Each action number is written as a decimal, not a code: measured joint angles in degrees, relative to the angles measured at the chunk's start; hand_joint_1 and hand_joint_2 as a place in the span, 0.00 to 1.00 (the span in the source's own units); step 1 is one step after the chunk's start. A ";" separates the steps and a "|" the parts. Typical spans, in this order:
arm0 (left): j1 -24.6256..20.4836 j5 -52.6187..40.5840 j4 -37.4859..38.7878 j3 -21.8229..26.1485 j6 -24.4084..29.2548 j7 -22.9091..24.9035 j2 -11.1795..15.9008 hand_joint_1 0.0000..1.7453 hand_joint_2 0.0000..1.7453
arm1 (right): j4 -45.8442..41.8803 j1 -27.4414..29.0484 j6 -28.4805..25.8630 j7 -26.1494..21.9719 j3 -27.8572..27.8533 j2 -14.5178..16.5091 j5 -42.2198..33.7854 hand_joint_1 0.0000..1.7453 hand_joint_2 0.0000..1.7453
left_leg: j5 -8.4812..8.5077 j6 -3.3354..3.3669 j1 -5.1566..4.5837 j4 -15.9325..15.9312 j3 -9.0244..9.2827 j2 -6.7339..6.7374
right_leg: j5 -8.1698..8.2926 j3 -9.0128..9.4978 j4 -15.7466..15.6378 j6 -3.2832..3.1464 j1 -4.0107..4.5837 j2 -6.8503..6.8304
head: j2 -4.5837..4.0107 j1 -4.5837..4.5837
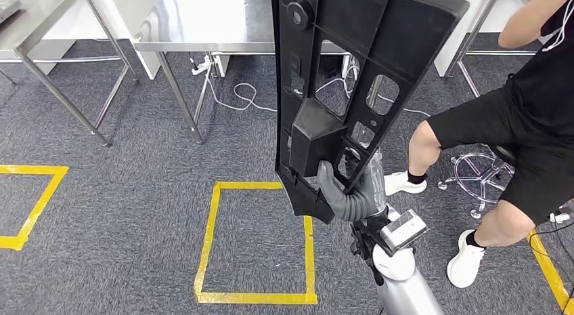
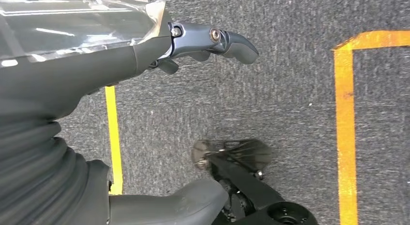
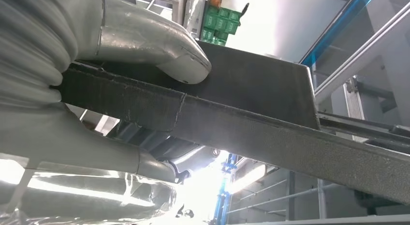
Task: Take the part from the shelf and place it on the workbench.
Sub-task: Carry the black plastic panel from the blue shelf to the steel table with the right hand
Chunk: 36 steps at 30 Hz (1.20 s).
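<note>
A long black plastic part (image 1: 352, 78) with cut-out holes stands nearly upright in the head view, its top out of frame. My right hand (image 1: 348, 190) grips its lower end, thumb across the front. In the right wrist view the thumb (image 3: 164, 55) presses on the part's dark edge (image 3: 270, 118). My left hand (image 2: 208, 43) hangs over the grey carpet, fingers apart, holding nothing. A steel workbench (image 1: 203, 24) stands ahead at the back.
Yellow tape squares (image 1: 254, 244) mark the carpet in front of me. A person (image 1: 528, 125) in black sits on a stool (image 1: 484, 173) at the right, close to the part. Another steel table (image 1: 40, 30) stands back left. White cables (image 1: 240, 95) lie under the workbench.
</note>
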 joint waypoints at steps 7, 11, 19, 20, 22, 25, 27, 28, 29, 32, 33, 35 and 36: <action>0.17 0.49 -0.02 0.02 0.15 0.19 0.13 0.00 1.00 | 0.07 -0.14 0.07 0.36 0.02 0.22 -0.42 1.00 1.00 | 4.94 3.11 -0.83 -11.31 5.10 -0.03 | -1.44 2.07 0.88 2.19 0.76 0.00 | 0.01 0.02; 0.04 0.67 -0.02 0.02 0.21 0.13 0.07 0.00 1.00 | 0.18 -0.44 0.09 0.40 0.07 0.13 -0.52 1.00 1.00 | 4.62 4.00 -0.83 -11.68 6.63 -0.23 | -5.30 -3.93 11.24 1.93 0.76 0.03 | 0.01 0.13; 0.10 0.65 -0.02 0.02 0.29 0.08 -0.05 0.00 1.00 | 0.56 -0.29 0.09 0.40 0.09 -0.03 -0.58 1.00 1.00 | 3.23 3.81 -1.17 -11.55 7.98 -0.69 | -3.66 -7.61 11.31 2.88 0.80 0.02 | 0.02 0.12; 0.11 0.65 -0.01 0.02 0.29 0.06 -0.11 0.00 1.00 | 0.61 -0.37 0.09 0.43 0.10 -0.01 -0.62 1.00 1.00 | 2.64 3.36 -1.29 -11.34 8.53 -0.80 | -1.40 -6.23 7.23 2.47 0.88 -0.02 | 0.01 0.13; 0.09 0.65 -0.01 0.02 0.29 0.02 -0.17 0.00 1.00 | 0.68 -0.61 0.10 0.48 0.09 0.11 -0.79 1.00 1.00 | 1.28 2.27 -1.41 -10.54 9.34 -0.86 | 2.32 -3.30 0.02 1.31 0.67 -0.02 | 0.01 0.12; -0.01 0.67 -0.03 0.03 0.30 -0.02 -0.18 0.00 1.00 | 0.74 -1.23 0.13 0.57 0.08 0.44 -1.03 1.00 1.00 | -0.81 0.91 -0.86 -4.12 5.72 -0.43 | 1.76 -1.83 -0.42 -0.16 0.29 -0.08 | 0.00 -0.12; 0.03 0.72 -0.02 0.04 0.30 -0.04 -0.24 0.00 1.00 | 0.92 -1.46 0.13 0.60 0.08 0.62 -1.10 1.00 1.00 | -2.93 0.07 -0.25 2.46 1.09 -0.23 | 1.21 -1.33 -0.41 -0.49 0.27 -0.07 | 0.00 -0.24; 0.06 0.73 -0.02 0.05 0.30 -0.09 -0.24 0.00 1.00 | 1.04 -1.48 0.13 0.62 0.09 0.67 -1.13 1.00 1.00 | -3.25 -0.25 0.03 4.19 -0.71 -0.14 | 0.89 -1.04 -0.41 -0.46 0.26 -0.04 | 0.00 -0.25; 0.08 0.73 -0.03 0.05 0.30 -0.15 -0.22 0.00 1.00 | 1.15 -1.48 0.13 0.65 0.09 0.69 -1.15 1.00 1.00 | -2.40 -0.47 0.26 3.92 -1.49 -0.06 | 0.57 -0.67 -0.41 -0.36 0.22 0.00 | 0.00 -0.25; 0.07 0.70 -0.03 0.05 0.27 -0.33 -0.19 0.00 1.00 | 1.30 -1.57 0.10 0.69 0.08 0.74 -1.18 1.00 1.00 | 4.33 -0.43 0.56 -5.58 1.34 0.19 | -0.58 0.95 -0.46 0.26 0.10 0.05 | 0.01 -0.23; 0.04 0.69 -0.03 0.04 0.25 -0.39 -0.19 0.00 1.00 | 1.30 -1.69 0.09 0.69 0.07 0.75 -1.18 1.00 1.00 | 5.10 -0.19 0.41 -8.37 2.45 0.27 | -0.91 1.28 -0.49 0.57 0.13 0.03 | 0.01 -0.25; 0.04 0.66 -0.04 0.04 0.21 -0.48 -0.19 0.00 1.00 | 1.31 -1.92 0.08 0.73 0.09 0.81 -1.18 1.00 1.00 | 4.78 0.47 -0.04 -10.24 3.54 0.34 | -1.41 1.46 -0.57 1.29 0.28 0.02 | 0.01 -0.26; 0.08 0.65 -0.04 0.05 0.21 -0.51 -0.18 0.00 1.00 | 1.31 -2.02 0.08 0.75 0.09 0.85 -1.18 1.00 1.00 | 4.66 0.85 -0.27 -10.36 3.79 0.31 | -1.64 1.45 -0.70 1.69 0.37 0.00 | 0.01 -0.29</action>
